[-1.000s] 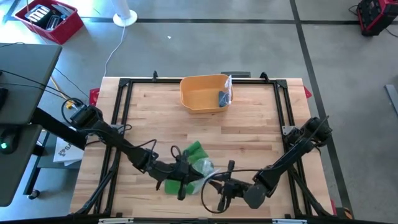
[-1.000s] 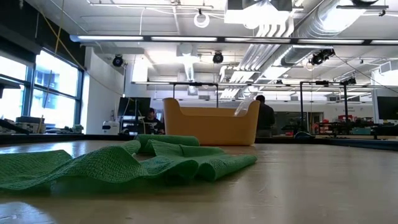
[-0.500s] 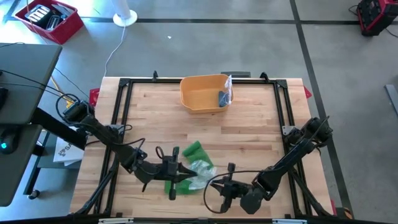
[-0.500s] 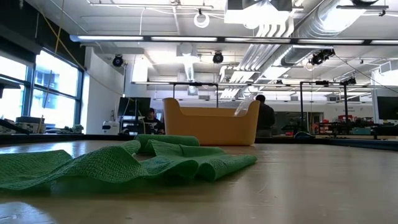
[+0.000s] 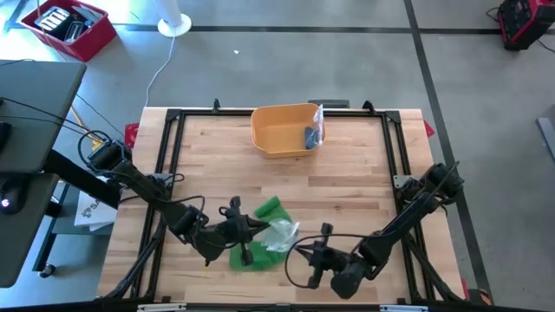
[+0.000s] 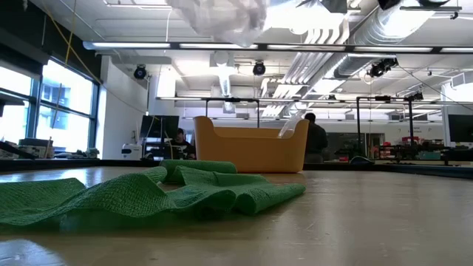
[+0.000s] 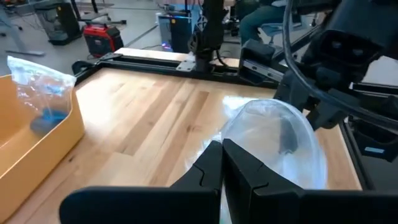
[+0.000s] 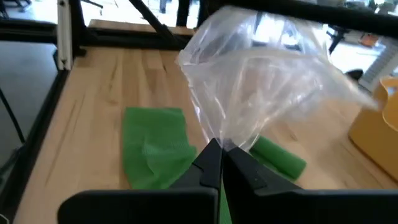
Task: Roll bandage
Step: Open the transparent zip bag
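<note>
The green bandage (image 5: 257, 247) lies loose and crumpled on the wood near the front edge, with one rolled end (image 5: 270, 208) toward the far side; it also shows in the low view (image 6: 148, 193) and the right wrist view (image 8: 154, 148). A clear plastic bag (image 5: 280, 232) hangs over it, lifted clear of the table (image 6: 222, 16). My left gripper (image 5: 257, 229) comes from the left and my right gripper (image 5: 301, 249) from the right. Both are shut at the bag. My left gripper has its shut fingers at the bag's near edge (image 7: 231, 134), coming almost level from the table's left. The bag bulges out beyond the tips, clear of the wood. My right gripper pinches a gathered edge of the bag (image 8: 216, 140) between its two fingers, slanting from the front right. The bag stands puffed up beyond the fingers, above the bandage.
An orange bin (image 5: 269, 139) stands at the far middle, holding a small clear bag with something blue (image 5: 313, 132). A black frame (image 5: 165, 147) runs round the table. Bare wood lies between the bin and the bandage.
My left gripper has drawn back toward the table's left edge and turned, uncovering more of the bandage. My right gripper has sunk a little and rolled. The bag has come into the top of the low view. The bandage has stayed where it lay.
</note>
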